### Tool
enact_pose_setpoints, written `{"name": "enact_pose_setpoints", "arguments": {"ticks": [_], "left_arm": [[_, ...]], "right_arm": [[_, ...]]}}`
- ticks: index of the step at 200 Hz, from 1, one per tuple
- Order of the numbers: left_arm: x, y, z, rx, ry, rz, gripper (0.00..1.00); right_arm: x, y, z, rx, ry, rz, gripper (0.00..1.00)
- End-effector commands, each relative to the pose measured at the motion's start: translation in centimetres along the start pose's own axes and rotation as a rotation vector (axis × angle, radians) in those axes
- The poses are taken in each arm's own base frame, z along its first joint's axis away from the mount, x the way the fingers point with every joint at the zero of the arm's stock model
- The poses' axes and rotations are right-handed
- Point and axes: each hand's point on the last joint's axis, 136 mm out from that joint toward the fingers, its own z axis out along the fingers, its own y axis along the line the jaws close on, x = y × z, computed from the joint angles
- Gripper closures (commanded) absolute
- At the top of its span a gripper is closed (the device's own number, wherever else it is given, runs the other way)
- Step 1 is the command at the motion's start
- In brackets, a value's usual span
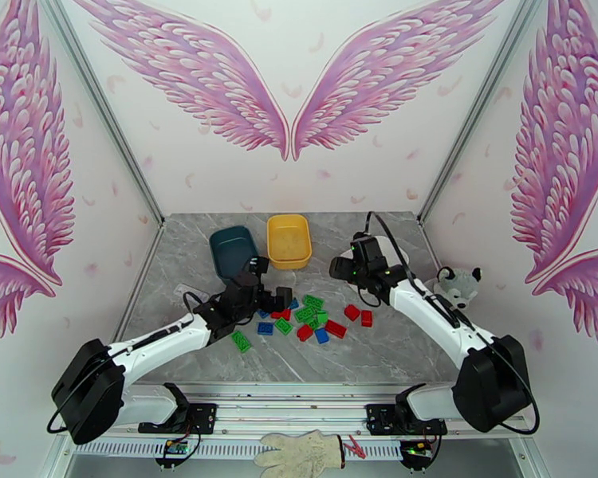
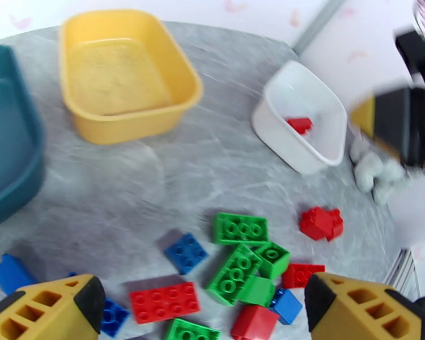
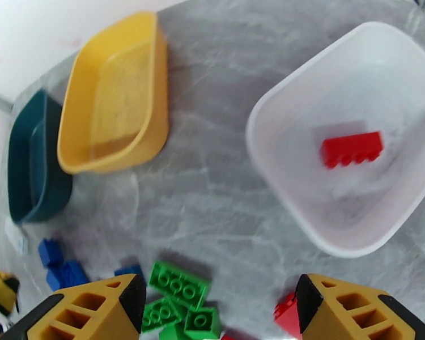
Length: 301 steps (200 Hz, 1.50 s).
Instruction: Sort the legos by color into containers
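Two arms, identical build. Left arm (image 1: 159,344) & right arm (image 1: 434,308): white tubular links w/ bulky blk joint housings (image 1: 88,392) at shoulder end, blk wrist units. Blk base brackets (image 1: 179,414) bolted to front rail. Thin blk cable (image 1: 371,221) loops off right wrist unit; similar cable at left shoulder. Left gripper (image 2: 204,304): fingers (image 2: 48,313) yellow, roughly rectangular cut-outs along sides, blk tip pads. Right gripper (image 3: 218,307): fingers (image 3: 88,310) same spec.

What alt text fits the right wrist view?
One red lego lies in the white tub, the right hand open and empty. An empty yellow tub and a dark teal tub sit left; green legos lie nearer.
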Motion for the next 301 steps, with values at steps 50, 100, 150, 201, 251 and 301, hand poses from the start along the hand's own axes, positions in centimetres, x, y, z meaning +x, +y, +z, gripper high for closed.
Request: {"name": "enact_pose_setpoints", "arguments": {"ticks": [50,100,150,201,251,301], "left_arm": [[-1.4,4.7,-1.9,0.001,-0.081,-0.235,0.01],[-1.1,5.3,-1.4,0.009,-0.064,-0.274,0.01],[-1.0,5.3,-1.3,0.015,-0.058,-0.283,0.01],[-1.2,5.2,-1.6,0.020,-0.067,-0.284,0.01],[-1.1,5.2,-1.6,0.022,-0.066,-0.286,0.01],[-1.2,5.2,-1.6,0.024,-0.065,-0.286,0.01]], "right_arm": [[13.3,7.0,-1.6,-0.162,0.199,-0.230,0.20],[20.5,8.8,0.1,-0.162,0.296,-0.288,0.14],[23.1,8.5,3.2,-0.090,0.330,-0.320,0.13],[21.2,6.0,4.2,0.087,0.237,-0.355,0.05],[19.8,5.6,4.9,0.147,0.202,-0.378,0.04],[19.3,6.7,6.1,0.148,0.204,-0.399,0.10]]}}
